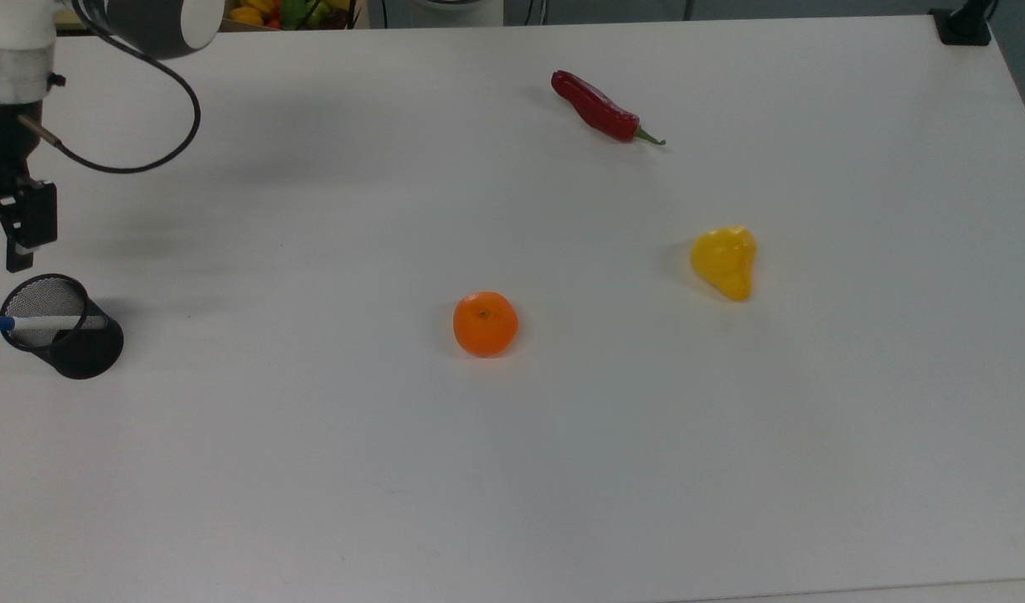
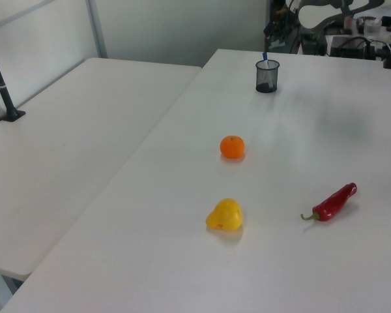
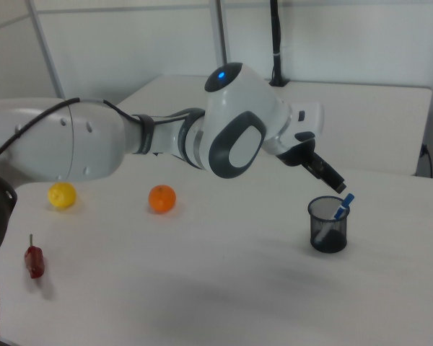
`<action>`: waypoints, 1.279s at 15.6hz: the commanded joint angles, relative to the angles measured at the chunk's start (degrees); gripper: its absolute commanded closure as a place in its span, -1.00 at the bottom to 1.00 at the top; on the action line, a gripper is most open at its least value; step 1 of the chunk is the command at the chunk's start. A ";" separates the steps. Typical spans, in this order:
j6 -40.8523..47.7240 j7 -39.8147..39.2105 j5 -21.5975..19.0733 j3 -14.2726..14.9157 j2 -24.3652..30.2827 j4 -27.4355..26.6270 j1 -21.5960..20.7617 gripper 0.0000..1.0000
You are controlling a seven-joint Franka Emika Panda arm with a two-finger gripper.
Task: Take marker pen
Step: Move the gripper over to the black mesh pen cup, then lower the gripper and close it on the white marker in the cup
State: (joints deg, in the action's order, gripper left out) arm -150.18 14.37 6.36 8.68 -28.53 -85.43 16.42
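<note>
1. The marker pen (image 1: pixel 27 322) stood in a black mesh pen cup (image 1: pixel 69 335) near the top view's left edge of the white table (image 1: pixel 563 469), its blue cap leaning out over the cup's rim toward that edge.
2. In the right view the marker pen (image 3: pixel 342 205) leaned against the cup's (image 3: pixel 327 225) far rim, cap uppermost, with the cup upright on the table.
3. The gripper (image 1: pixel 14 251) hung just above the cup in the top view, close to the table's left border; whether its fingers were apart or together could not be told.
4. In the right view the gripper (image 3: pixel 333 180) sat just up and to the left of the pen's cap, apart from it.
5. A black cable (image 1: pixel 136 159) looped from the arm over the table beside the gripper.
6. An orange (image 1: pixel 485 323) lay near the table's middle, well apart from the cup, with bare tabletop between them.
7. A yellow pepper (image 1: pixel 724 261) lay farther toward the top view's right, and a red chili (image 1: pixel 600 109) lay near the far edge.
8. In the left view the cup (image 2: pixel 267 75) stood at the far end of the table, with the orange (image 2: pixel 232 147), pepper (image 2: pixel 225 215) and chili (image 2: pixel 332 202) nearer the camera.
9. The near half of the table in the top view lay open.
</note>
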 commanded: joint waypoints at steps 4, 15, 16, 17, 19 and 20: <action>-9.25 1.98 0.58 -0.06 -5.83 1.58 1.34 -0.55; -20.32 1.98 0.58 -0.06 -10.14 1.67 2.13 -0.11; -21.20 1.89 0.58 -0.06 -10.66 1.67 2.13 -0.07; -21.90 1.89 0.58 -0.06 -11.01 1.67 2.13 -0.07; -22.61 1.80 0.58 -0.06 -11.19 1.67 2.39 -0.03; -22.79 1.63 0.76 -0.06 -11.37 1.67 2.39 0.04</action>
State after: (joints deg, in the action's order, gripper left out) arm -171.43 15.07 6.36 8.68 -38.79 -85.03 18.48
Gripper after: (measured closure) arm 0.467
